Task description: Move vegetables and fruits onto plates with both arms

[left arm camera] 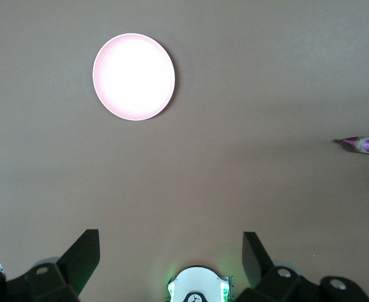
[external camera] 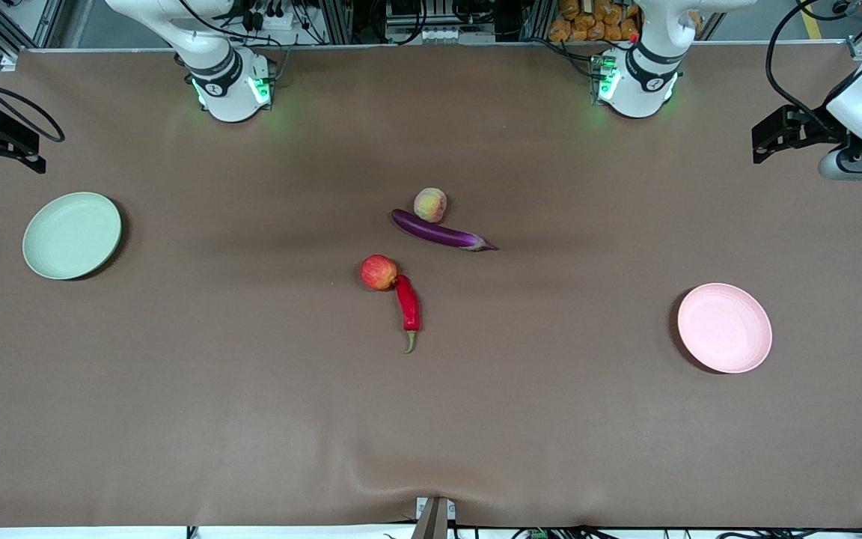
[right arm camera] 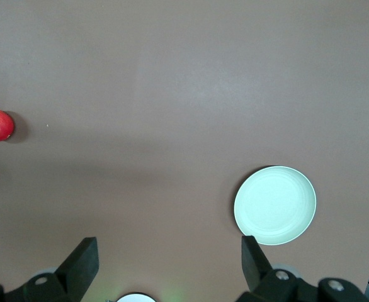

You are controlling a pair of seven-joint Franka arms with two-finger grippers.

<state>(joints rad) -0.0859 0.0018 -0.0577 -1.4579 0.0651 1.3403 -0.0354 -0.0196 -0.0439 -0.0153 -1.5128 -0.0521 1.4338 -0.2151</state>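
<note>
The peach [external camera: 430, 204] touched the eggplant [external camera: 440, 231] mid-table, with the apple [external camera: 378, 272] against the chili [external camera: 408, 303] just nearer the front edge. The green plate [external camera: 72, 236] and pink plate [external camera: 724, 328] sat empty toward opposite ends. The left gripper [left arm camera: 170, 255] and right gripper [right arm camera: 169, 259] hung high, fingers spread. Each pick probably needed a descent clear of the touching neighbour.

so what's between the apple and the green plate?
Nothing: bare table between the apple and the green plate, clear in the front view.
</note>
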